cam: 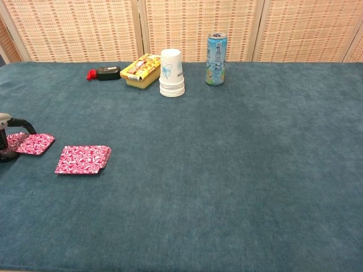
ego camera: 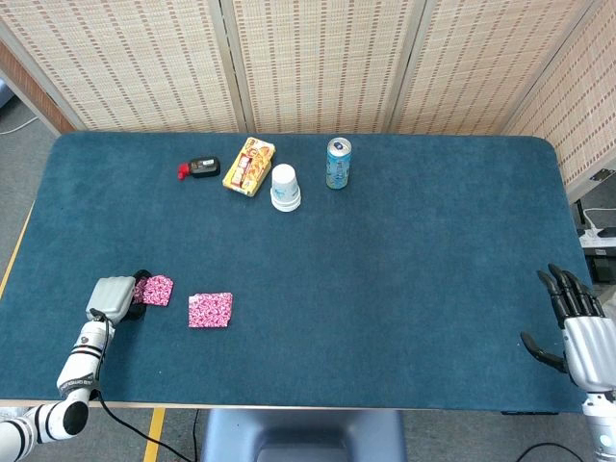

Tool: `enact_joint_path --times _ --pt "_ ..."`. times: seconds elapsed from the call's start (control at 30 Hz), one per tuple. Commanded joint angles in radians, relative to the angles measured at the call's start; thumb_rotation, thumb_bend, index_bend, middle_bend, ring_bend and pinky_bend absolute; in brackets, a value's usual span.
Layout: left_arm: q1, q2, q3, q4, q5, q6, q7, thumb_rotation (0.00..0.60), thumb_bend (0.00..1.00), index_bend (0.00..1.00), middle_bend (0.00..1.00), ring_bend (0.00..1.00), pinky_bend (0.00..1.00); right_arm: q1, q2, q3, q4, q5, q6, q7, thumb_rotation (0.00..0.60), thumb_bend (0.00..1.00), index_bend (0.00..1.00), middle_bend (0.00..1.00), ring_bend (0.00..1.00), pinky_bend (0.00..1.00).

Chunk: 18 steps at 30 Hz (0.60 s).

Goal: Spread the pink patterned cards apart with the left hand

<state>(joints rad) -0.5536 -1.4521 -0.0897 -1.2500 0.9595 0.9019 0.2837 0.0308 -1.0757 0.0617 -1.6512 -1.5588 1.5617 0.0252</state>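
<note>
Here the dark blue felt counter (ego camera: 404, 269) carries two pink patterned cards: one (ego camera: 210, 310) lies apart and flat, the other (ego camera: 154, 290) is pinched by the left hand (ego camera: 114, 298); the right hand (ego camera: 576, 322) rests with fingers spread

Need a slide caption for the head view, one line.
Left robot hand holds one pink patterned card apart from the other card on the blue table; right robot hand idle.
</note>
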Motion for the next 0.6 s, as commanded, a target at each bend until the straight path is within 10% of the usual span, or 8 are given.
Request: enact_joint_path --times 0.03,0.37,0.6 --pt "-0.001 0.002 -0.005 -0.009 -0.009 0.007 0.017 0.6 0.41 0.03 1.0 1.0 1.0 0.0 0.001 -0.001 0.0 0.0 -0.001 0.0 0.6 0.2 0.0 0.0 0.0 0.14" --pt "0.006 0.047 0.003 -0.078 -0.037 0.036 0.101 0.6 0.42 0.0 1.0 1.0 1.0 -0.002 0.001 -0.002 0.002 -0.006 0.005 0.008 0.6 0.2 0.0 0.0 0.0 0.14" --pt "0.052 0.176 0.036 -0.327 0.034 0.131 0.123 0.6 0.42 0.0 1.0 1.0 1.0 0.002 -0.001 -0.002 0.003 -0.003 -0.003 -0.002 0.6 0.2 0.0 0.0 0.0 0.14"
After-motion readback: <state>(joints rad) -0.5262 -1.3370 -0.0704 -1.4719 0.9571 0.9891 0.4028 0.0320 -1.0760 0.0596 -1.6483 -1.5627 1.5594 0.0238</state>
